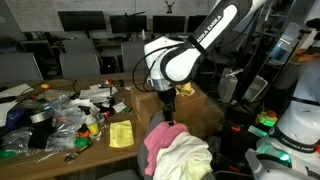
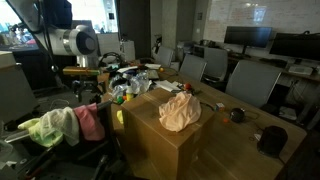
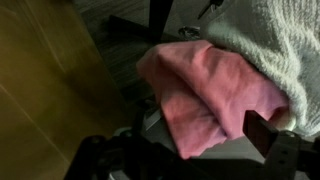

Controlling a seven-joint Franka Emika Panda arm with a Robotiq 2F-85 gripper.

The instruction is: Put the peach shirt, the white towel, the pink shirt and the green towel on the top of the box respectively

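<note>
The peach shirt (image 2: 180, 110) lies crumpled on top of the brown cardboard box (image 2: 165, 150). The box also shows in an exterior view (image 1: 205, 108) and at the left of the wrist view (image 3: 40, 80). A pile of cloth lies beside the box. It holds the pink shirt (image 1: 157, 138) (image 2: 90, 122) (image 3: 205, 95), the white towel (image 1: 188, 155) (image 3: 270, 40) and the green towel (image 2: 42, 128). My gripper (image 1: 168, 108) (image 2: 88, 90) (image 3: 180, 140) hangs open just above the pink shirt, with nothing between its fingers.
A long table (image 1: 100, 150) carries clutter: plastic bags (image 1: 55, 110), small toys and a yellow-green cloth (image 1: 121, 133). Office chairs (image 2: 250, 80) and monitors (image 2: 245, 38) stand around it. A dark round object (image 2: 270, 140) sits on the table past the box.
</note>
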